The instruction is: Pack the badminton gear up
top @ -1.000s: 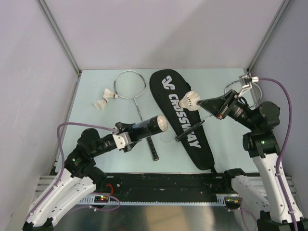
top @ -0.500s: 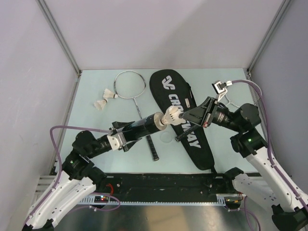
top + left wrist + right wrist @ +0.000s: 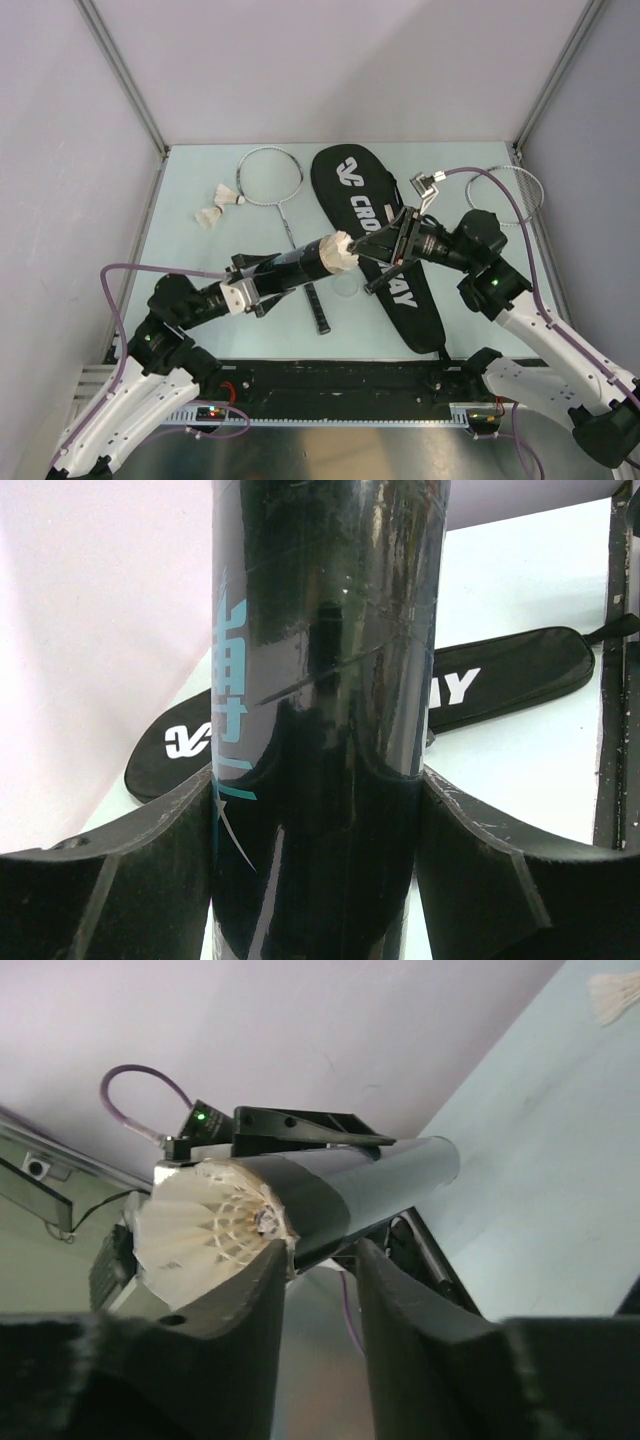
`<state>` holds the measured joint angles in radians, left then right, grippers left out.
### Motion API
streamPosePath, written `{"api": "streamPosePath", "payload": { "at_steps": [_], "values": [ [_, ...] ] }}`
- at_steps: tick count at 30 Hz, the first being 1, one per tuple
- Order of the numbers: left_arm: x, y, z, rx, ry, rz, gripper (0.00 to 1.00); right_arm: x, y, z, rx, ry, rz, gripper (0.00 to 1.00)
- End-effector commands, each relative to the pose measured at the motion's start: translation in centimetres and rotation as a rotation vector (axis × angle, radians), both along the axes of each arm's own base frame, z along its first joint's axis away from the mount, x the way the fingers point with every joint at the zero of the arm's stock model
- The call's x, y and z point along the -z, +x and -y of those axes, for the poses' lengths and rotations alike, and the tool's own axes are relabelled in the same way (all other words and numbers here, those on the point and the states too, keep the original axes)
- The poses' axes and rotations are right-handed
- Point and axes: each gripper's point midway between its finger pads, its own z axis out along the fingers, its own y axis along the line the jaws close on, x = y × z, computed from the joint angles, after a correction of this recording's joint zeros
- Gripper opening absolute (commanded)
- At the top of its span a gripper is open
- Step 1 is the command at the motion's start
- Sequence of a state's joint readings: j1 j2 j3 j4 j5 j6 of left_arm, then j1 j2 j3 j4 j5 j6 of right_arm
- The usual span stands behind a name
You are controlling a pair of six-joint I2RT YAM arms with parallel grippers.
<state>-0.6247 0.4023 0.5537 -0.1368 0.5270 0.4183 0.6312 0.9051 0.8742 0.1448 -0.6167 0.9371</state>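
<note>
My left gripper (image 3: 262, 277) is shut on the black tube (image 3: 300, 264) and holds it off the table, mouth pointing right; in the left wrist view the tube (image 3: 330, 680) fills the gap between my fingers (image 3: 150, 850). A white feather shuttlecock (image 3: 341, 252) sits in the tube's mouth, feathers outward (image 3: 205, 1230). My right gripper (image 3: 378, 243) is open just right of the mouth; one finger (image 3: 240, 1300) touches the feather rim and the gap (image 3: 320, 1250) is empty. The black CROSSWAY bag (image 3: 352, 176) lies flat beneath.
Two more shuttlecocks (image 3: 232, 196) (image 3: 209, 216) lie at the back left. One racquet (image 3: 271, 177) lies left of the bag, its handle (image 3: 317, 310) near the tube. The second racquet's head (image 3: 505, 195) is at the right, its handle (image 3: 376, 284) across the bag.
My right gripper carried a shuttlecock left to the tube's mouth and let it go there. My left arm raised the tube a little.
</note>
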Motion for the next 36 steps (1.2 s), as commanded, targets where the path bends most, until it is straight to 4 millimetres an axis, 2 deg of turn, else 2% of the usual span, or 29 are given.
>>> {"api": "streamPosePath", "payload": {
  "at_steps": [1, 4, 10, 14, 19, 23, 36],
  "values": [
    [-2.8, -0.5, 0.0, 0.016, -0.059, 0.09, 0.35, 0.6, 1.0, 0.3, 0.067, -0.059, 0.068, 0.46],
    [-2.5, -0.6, 0.1, 0.024, -0.046, 0.094, 0.35, 1.1, 1.3, 0.3, 0.069, -0.105, 0.085, 0.57],
    [-1.8, -0.3, 0.3, 0.033, -0.012, 0.081, 0.35, 1.6, 0.6, -0.5, -0.005, -0.159, 0.099, 0.6],
    [-1.4, 0.0, 0.4, 0.029, 0.009, 0.073, 0.35, 1.9, 0.6, -1.1, -0.007, -0.193, 0.118, 0.6],
    [-1.0, 0.3, 0.5, 0.025, 0.026, 0.06, 0.35, 3.4, 1.1, -2.0, -0.007, -0.234, 0.093, 0.59],
    [-0.7, 0.7, 0.7, 0.02, 0.039, 0.051, 0.35, 4.3, 1.4, -2.8, -0.017, -0.259, 0.073, 0.54],
    [-0.2, 1.7, 0.8, 0.0, 0.075, 0.05, 0.35, 8.6, 3.0, -3.7, 0.042, -0.427, 0.017, 0.53]
  ]
}}
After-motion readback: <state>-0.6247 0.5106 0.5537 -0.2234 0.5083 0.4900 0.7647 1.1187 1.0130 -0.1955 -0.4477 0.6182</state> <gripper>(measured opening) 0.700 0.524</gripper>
